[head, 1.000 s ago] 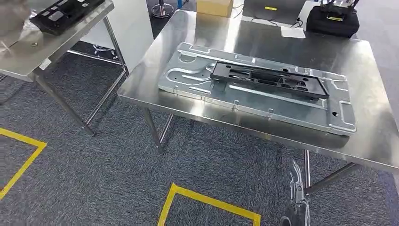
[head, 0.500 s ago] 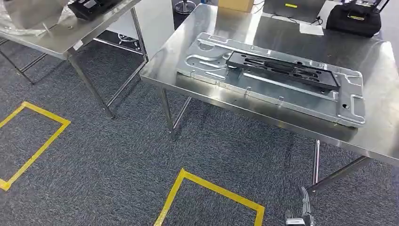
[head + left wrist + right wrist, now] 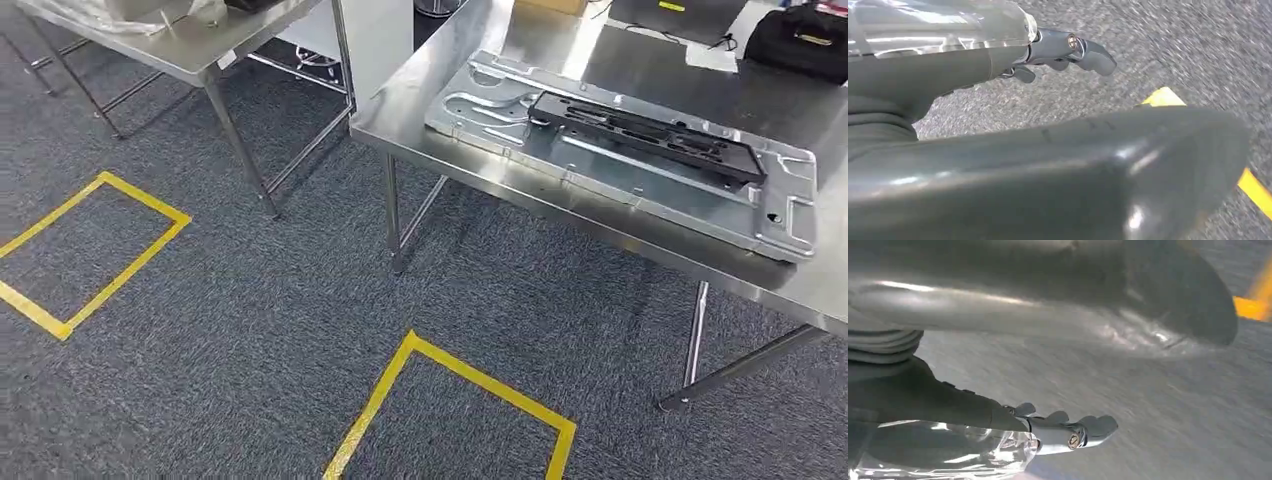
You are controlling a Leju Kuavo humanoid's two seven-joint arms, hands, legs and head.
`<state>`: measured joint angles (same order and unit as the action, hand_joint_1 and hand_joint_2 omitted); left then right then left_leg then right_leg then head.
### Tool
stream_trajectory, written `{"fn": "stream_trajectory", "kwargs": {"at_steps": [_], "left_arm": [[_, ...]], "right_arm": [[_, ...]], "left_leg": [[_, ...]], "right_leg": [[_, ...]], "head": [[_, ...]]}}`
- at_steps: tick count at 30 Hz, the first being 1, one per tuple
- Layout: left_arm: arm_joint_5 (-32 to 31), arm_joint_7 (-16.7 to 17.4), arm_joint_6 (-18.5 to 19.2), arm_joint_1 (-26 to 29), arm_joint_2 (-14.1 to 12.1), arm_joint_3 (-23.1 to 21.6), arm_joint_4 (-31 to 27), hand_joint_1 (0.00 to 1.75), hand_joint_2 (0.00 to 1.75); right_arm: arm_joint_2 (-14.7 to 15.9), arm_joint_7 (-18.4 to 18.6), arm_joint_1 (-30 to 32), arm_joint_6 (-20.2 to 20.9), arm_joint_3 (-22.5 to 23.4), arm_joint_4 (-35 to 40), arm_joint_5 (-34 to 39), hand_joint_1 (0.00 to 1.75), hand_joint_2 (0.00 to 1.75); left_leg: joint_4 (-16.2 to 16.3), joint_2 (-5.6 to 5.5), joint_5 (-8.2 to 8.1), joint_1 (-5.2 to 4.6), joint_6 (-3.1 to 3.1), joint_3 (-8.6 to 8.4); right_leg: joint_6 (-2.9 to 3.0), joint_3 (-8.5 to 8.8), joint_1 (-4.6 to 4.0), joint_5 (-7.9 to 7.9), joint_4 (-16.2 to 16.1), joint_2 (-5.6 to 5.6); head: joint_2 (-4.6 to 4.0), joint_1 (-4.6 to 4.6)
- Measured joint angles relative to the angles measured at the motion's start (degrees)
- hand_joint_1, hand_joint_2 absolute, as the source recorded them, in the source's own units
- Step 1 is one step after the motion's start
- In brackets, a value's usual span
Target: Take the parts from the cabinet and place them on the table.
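Left hand hanging over grey carpet, fingers stretched out and slightly apart, holding nothing, touching nothing. Right hand likewise released, fingers extended over the same carpet, nothing in the grasp. Both seen from the wrist cameras with the thick grey thumb of each looming large and blurred close to the lens. Just beyond the fingertips of the left hand, a strip of yellow tape on the floor; a smear of the same yellow past the right thumb. From the head view, yellow tape squares marked on the carpet nearest, one straight ahead and another further off on the left-hand side. Beyond them, ahead and toward the right-hand side, a steel counter on slim legs, carrying a large stamped silver metal panel lying flat. On top of that panel, a long black part resting lengthwise, touching the panel along its whole run. At the far corner of the counter, well apart from the panel, a black bag with some papers beside it. Further off on the left-hand side, a second steel counter, separated from the first by a gap of carpet. Both arms down at the sides, well short of either counter.
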<state>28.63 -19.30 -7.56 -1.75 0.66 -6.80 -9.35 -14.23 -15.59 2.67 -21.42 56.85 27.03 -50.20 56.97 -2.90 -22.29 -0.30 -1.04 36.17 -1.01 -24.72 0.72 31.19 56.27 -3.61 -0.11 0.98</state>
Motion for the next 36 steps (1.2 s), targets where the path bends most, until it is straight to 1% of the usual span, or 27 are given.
{"fn": "stream_trajectory", "kwargs": {"at_steps": [1,3,4,5,6,8,9,10,11,13,14,15,16,19,20,21,22,24,25,26,27,28,29,30,34,35,36], "left_arm": [[0.0,0.0,0.0,0.0,0.0,0.0,0.0,0.0,0.0],[0.0,0.0,0.1,0.1,-0.2,0.0,0.0,0.0,0.0],[0.0,0.0,0.1,0.2,-0.5,0.0,0.0,0.0,0.0],[0.0,0.0,0.2,0.3,-0.5,0.1,0.0,0.0,0.0],[0.0,0.0,0.2,0.2,-0.5,0.1,0.0,0.0,0.0],[0.0,0.0,0.3,0.1,-0.6,0.1,0.0,0.0,0.0],[-0.1,0.0,0.4,0.1,-0.6,0.1,0.0,0.0,0.0],[-0.2,0.0,0.5,0.1,-0.7,0.1,0.0,0.0,0.0],[-0.3,0.0,0.7,0.2,-0.8,0.1,0.0,0.0,0.0],[-0.5,0.1,0.9,0.2,-1.0,0.1,0.0,0.0,0.0],[-0.5,0.1,1.1,0.2,-1.1,0.1,0.0,0.0,0.0],[-0.6,0.1,1.2,0.0,-1.3,0.1,0.0,0.0,0.0],[-0.7,0.1,1.2,0.0,-1.4,0.1,0.0,0.0,0.0],[-1.0,0.2,1.2,0.1,-1.7,0.1,0.0,0.0,0.0],[-1.0,0.2,1.2,0.2,-1.7,0.1,0.0,0.0,0.0],[-1.0,0.2,1.3,0.1,-1.7,0.1,0.0,0.0,0.0],[-1.1,0.3,1.3,0.0,-1.7,0.1,0.0,0.0,0.0],[-1.2,0.4,1.4,-0.2,-1.8,0.1,0.0,0.0,0.0],[-1.2,0.6,1.4,-0.1,-1.8,0.1,0.0,0.0,0.0],[-1.3,0.7,1.4,-0.1,-1.8,0.1,0.0,0.0,0.0],[-1.5,0.9,1.4,0.0,-1.8,0.1,0.0,0.0,0.0],[-1.6,1.0,1.4,-0.1,-1.8,0.0,0.0,0.0,0.0],[-1.7,1.1,1.4,-0.1,-1.8,-0.1,0.0,0.0,0.0],[-1.8,1.1,1.4,-0.2,-1.9,-0.1,0.0,0.0,0.0],[-2.1,1.2,1.5,-0.1,-2.1,-0.1,0.0,0.0,0.0],[-2.1,1.2,1.5,-0.1,-2.3,-0.2,0.0,0.0,0.0],[-2.1,1.2,1.5,-0.1,-2.2,-0.2,0.0,0.0,0.0]], "right_arm": [[0.0,1.7,-0.4,0.3,0.8,-1.8,-0.3,0.0,0.0],[0.3,4.9,-1.3,1.3,1.9,-4.3,-0.6,0.0,0.0],[0.3,6.4,-1.7,1.9,2.5,-5.7,-0.7,0.0,0.0],[0.4,7.7,-2.1,2.6,2.9,-6.7,-0.9,0.0,0.0],[0.5,8.8,-2.1,3.3,3.2,-7.4,-1.1,0.0,0.0],[0.6,10.2,-2.2,4.5,3.7,-8.6,-1.4,0.0,0.0],[0.7,10.8,-2.2,5.5,4.0,-9.4,-1.5,0.0,0.0],[0.8,11.2,-2.4,6.6,4.2,-9.9,-1.6,0.0,0.0],[0.9,11.6,-2.5,7.7,4.2,-10.4,-1.7,0.0,0.0],[0.9,11.9,-2.9,9.6,4.2,-11.0,-1.9,0.0,0.0],[0.9,12.0,-3.1,10.3,4.2,-11.3,-2.2,0.0,0.0],[0.9,12.0,-3.2,10.8,4.2,-11.6,-2.3,0.0,0.0],[0.9,12.0,-3.3,11.4,4.2,-11.9,-2.6,0.0,0.0],[0.9,11.9,-4.2,13.1,4.2,-12.2,-3.3,0.0,0.0],[1.0,11.9,-4.2,13.4,4.2,-12.2,-3.5,0.0,0.0],[1.1,11.9,-4.2,13.9,4.2,-12.4,-3.7,0.0,0.0],[1.1,11.9,-4.2,14.5,4.2,-12.6,-3.8,0.0,0.0],[1.2,12.1,-4.1,15.3,4.2,-12.8,-4.2,0.0,0.0],[1.2,12.6,-4.1,16.0,4.2,-13.0,-4.5,0.0,0.0],[1.3,12.9,-4.1,16.5,4.2,-13.1,-4.7,0.0,0.0],[1.3,13.5,-4.1,17.2,4.2,-13.1,-4.8,0.0,0.0],[1.4,14.0,-4.1,18.0,4.2,-13.2,-5.0,0.0,0.0],[1.5,14.4,-4.1,18.5,4.2,-13.3,-5.2,0.0,0.0],[1.5,14.7,-4.0,18.8,4.2,-13.5,-5.4,0.0,0.0],[1.5,15.5,-4.5,19.3,4.1,-13.6,-5.9,0.0,0.0],[1.5,15.6,-4.5,19.4,4.1,-13.6,-6.0,0.0,0.0],[1.6,15.7,-4.5,19.5,4.1,-13.6,-6.0,0.0,0.0]], "left_leg": [[0.0,-0.39,0.66,-0.05,0.34,0.15],[-0.3,-1.28,1.55,-0.03,1.08,0.32],[-0.2,-1.65,1.71,0.04,1.4,0.52],[0.9,0.06,0.33,0.2,1.6,1.04],[3.8,1.46,-2.36,0.29,1.93,2.02],[12.6,2.05,-7.78,0.64,2.55,4.98],[16.2,2.13,-9.1,0.71,2.79,6.05],[17.9,2.24,-9.02,0.8,2.94,6.15],[16.6,2.41,-7.91,0.85,2.96,4.76],[7.8,3.09,-4.55,0.81,2.51,-1.41],[3.0,4.43,-3.83,0.58,1.96,-4.6],[0.5,6.11,-4.93,-0.01,1.46,-6.31],[0.4,6.22,-4.65,-0.26,1.06,-5.88],[-0.7,4.77,-4.46,-0.02,0.01,-5.33],[-1.2,4.43,-3.95,0.43,-0.19,-5.72],[-1.4,4.0,-3.7,0.52,-0.6,-5.59],[-1.4,3.63,-3.56,0.51,-0.82,-5.25],[-1.3,2.49,-3.32,0.45,-0.97,-4.76],[-1.2,1.91,-3.25,0.46,-0.9,-4.62],[-1.0,1.24,-3.19,0.52,-0.78,-4.57],[-0.8,0.59,-3.21,0.58,-0.74,-4.53],[-0.3,-0.17,-3.32,0.7,-0.52,-4.45],[0.1,-0.78,-3.48,0.77,-0.21,-4.27],[0.6,-1.21,-3.54,0.49,0.29,-3.87],[0.6,-2.85,-2.83,0.82,1.89,-2.84],[1.2,-2.01,-3.28,0.98,1.96,-2.65],[3.1,0.11,-4.87,0.86,2.13,-1.8]], "right_leg": [[0.01,0.55,0.11,0.93,-1.5,0.16],[0.58,0.22,-0.26,0.6,-1.2,1.03],[1.36,0.09,0.27,0.1,-1.5,1.7],[1.87,-0.01,0.2,-0.24,-1.5,2.47],[2.24,-0.24,0.06,-0.45,-1.5,3.02],[2.67,-0.78,-0.22,-0.73,-1.4,4.55],[2.67,-1.12,-0.29,-0.82,-1.2,5.23],[2.68,-1.48,-0.37,-0.85,-0.9,5.92],[2.64,-1.76,-0.45,-0.88,-0.7,6.59],[2.6,-1.94,-0.6,-0.86,-0.4,7.74],[2.54,-1.85,-0.71,-0.82,-0.4,8.21],[2.26,-2.03,-1.01,-0.75,-0.3,8.71],[1.86,-2.08,-1.02,-0.83,-0.3,9.18],[1.0,-1.83,-1.28,-0.85,-0.4,10.55],[0.53,-2.0,-0.93,-0.12,0.4,8.68],[0.19,-3.26,-0.9,1.65,2.7,5.83],[0.09,-5.45,-0.67,4.18,7.0,4.46],[-0.21,-10.08,-0.32,7.87,16.2,3.86],[-0.35,-11.17,-0.2,7.79,18.2,3.85],[-0.49,-10.86,0.02,6.24,17.3,3.85],[-0.61,-9.41,0.23,3.72,14.0,3.77],[-0.7,-6.71,0.48,0.32,8.2,3.36],[-0.81,-4.39,0.83,-1.98,3.1,1.71],[-0.86,-3.96,0.82,-0.78,1.7,-0.64],[0.99,-4.45,0.35,-1.64,1.6,1.37],[1.6,-4.44,0.63,-2.02,1.3,2.25],[2.0,-4.55,0.57,-2.04,1.2,2.68]], "head": [[0.0,0.07],[0.0,0.02],[0.0,0.0],[0.0,0.15],[0.0,0.46],[0.0,0.51],[0.0,0.51],[0.0,0.53],[-0.02,0.51],[-0.02,0.53],[0.0,0.51],[0.0,0.51],[0.0,0.44],[0.0,0.51],[0.0,0.42],[0.0,0.25],[0.0,0.2],[0.0,0.18],[0.0,0.2],[0.0,0.18],[0.0,0.2],[0.0,0.18],[0.0,0.16],[0.0,0.16],[-0.02,0.27],[0.0,0.27],[0.0,0.51]]}}
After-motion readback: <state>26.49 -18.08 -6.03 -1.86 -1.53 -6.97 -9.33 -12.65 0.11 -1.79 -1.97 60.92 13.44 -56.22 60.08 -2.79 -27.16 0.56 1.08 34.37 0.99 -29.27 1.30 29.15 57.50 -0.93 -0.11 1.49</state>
